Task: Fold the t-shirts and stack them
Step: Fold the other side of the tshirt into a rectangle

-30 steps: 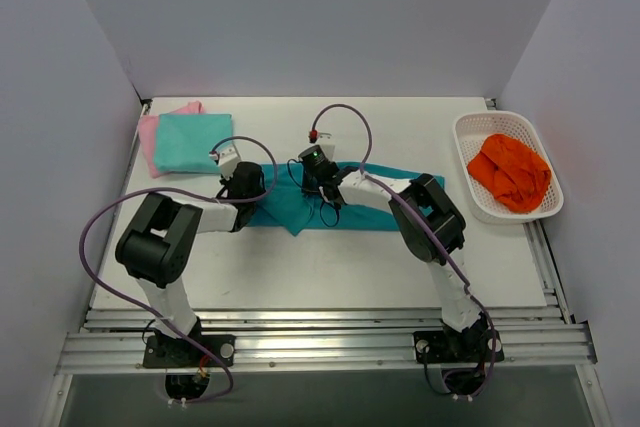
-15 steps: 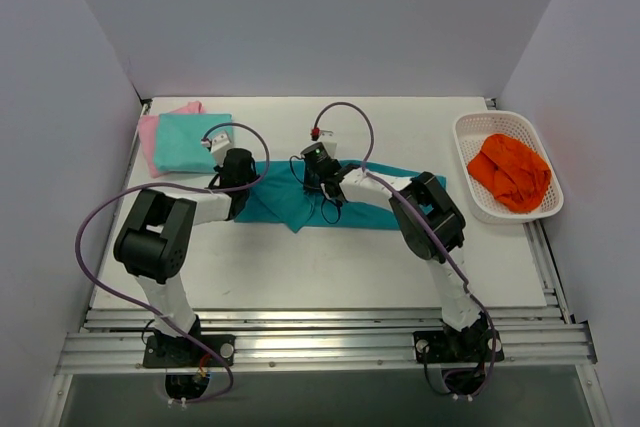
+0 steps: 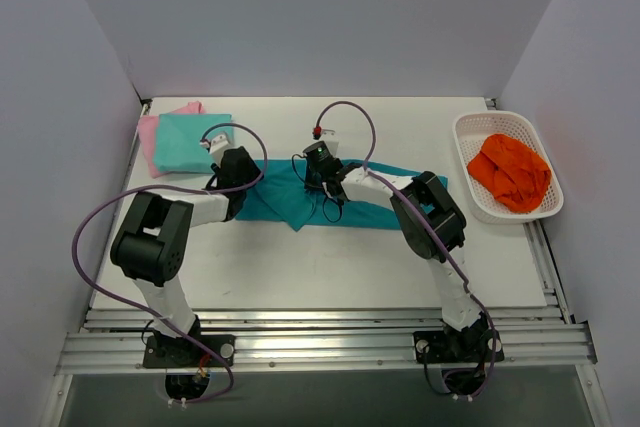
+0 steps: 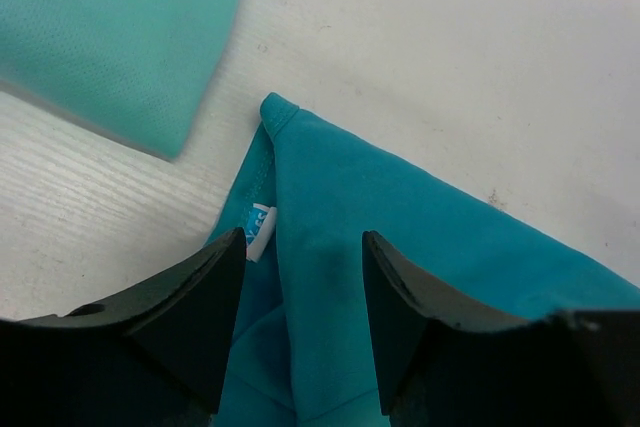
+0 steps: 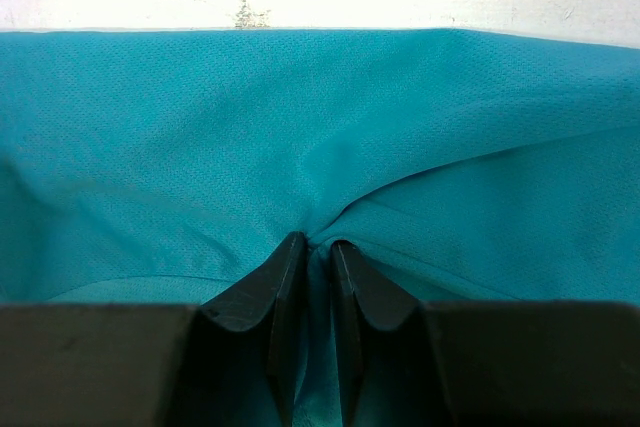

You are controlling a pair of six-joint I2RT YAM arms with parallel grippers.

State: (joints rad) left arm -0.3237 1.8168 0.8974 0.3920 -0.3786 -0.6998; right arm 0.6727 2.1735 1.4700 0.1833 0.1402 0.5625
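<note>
Pinching the teal tee near its middle

The deep teal t-shirt (image 3: 275, 202) is spread across the middle of the tabletop (image 3: 330, 267), with its long axis running from the left edge toward the right edge. A ridge of its cloth is nipped in the closed right claw (image 5: 318, 247). The left claw (image 4: 303, 242) is poised open over the shirt's left end, beside a white label (image 4: 258, 230). That end is judged nearest the left arm. The aqua-mint t-shirt (image 3: 190, 139) is stacked at the far left corner.
</note>
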